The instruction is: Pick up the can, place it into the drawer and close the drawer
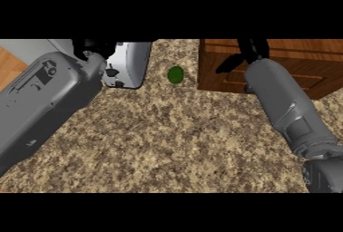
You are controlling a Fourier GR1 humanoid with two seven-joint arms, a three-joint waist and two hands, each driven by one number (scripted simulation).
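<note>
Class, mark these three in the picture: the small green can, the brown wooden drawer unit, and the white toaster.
Small green can (175, 74), head view, middle of its visible side.
Brown wooden drawer unit (305, 68), head view, its front panel.
White toaster (130, 63), head view, its side wall.

**Layout on the bench**

The can (175, 74) lies on the bench (167, 136) near its far side, between the toaster (129, 63) on its left and the drawer unit (295, 68) on its right, apart from both. The toaster stands at the far left; the drawer unit fills the far right corner. The left forearm (43, 104) crosses the bench's left side, its left hand (94, 47) just beside the toaster. The right forearm (288, 108) runs up the right side, its right hand (244, 54) in front of the drawer unit.
</note>
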